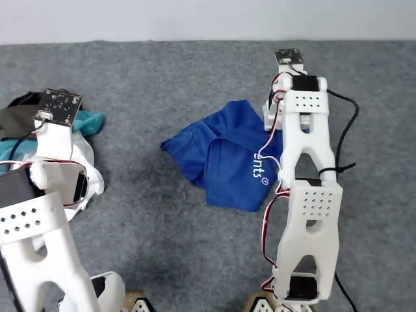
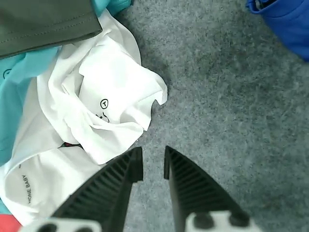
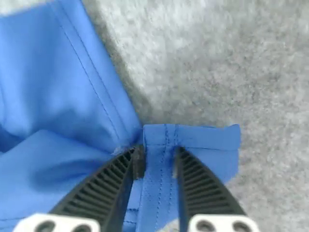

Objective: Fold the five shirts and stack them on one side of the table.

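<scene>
**Q:** What lies at the left of the table?

**A:** A loose heap. A dark shirt (image 2: 43, 21) sits on the far side, overlapping a teal shirt (image 2: 14, 96). A crumpled white shirt (image 2: 111, 101) spills nearer and rightward onto the grey felt table (image 1: 143, 227). None of them looks folded. The left gripper (image 2: 153, 157) hangs just beside the white shirt's edge, with its jaws a narrow gap apart and nothing between them.

**Q:** And further right?

**A:** The blue shirt (image 1: 221, 156) lies mid-table, well apart from the heap and partly doubled over itself. At its far right corner the right gripper (image 3: 155, 157) is closing on a doubled strip of hem (image 3: 193, 145).

**Q:** What could go wrong from here?

**A:** Judging from these views, there are three risks.
- **Slipped grip:** the pinch would take only a narrow strip of hem, so a quick pull could slip one layer free.
- **Bunching:** nothing pins the opposite side of the blue shirt, so hauling it by one corner would likely drag and bunch the whole garment rather than crease it cleanly.
- **Double pick-up:** at the left, the white shirt overlaps the teal one, so a grasp there may lift both together.
</scene>
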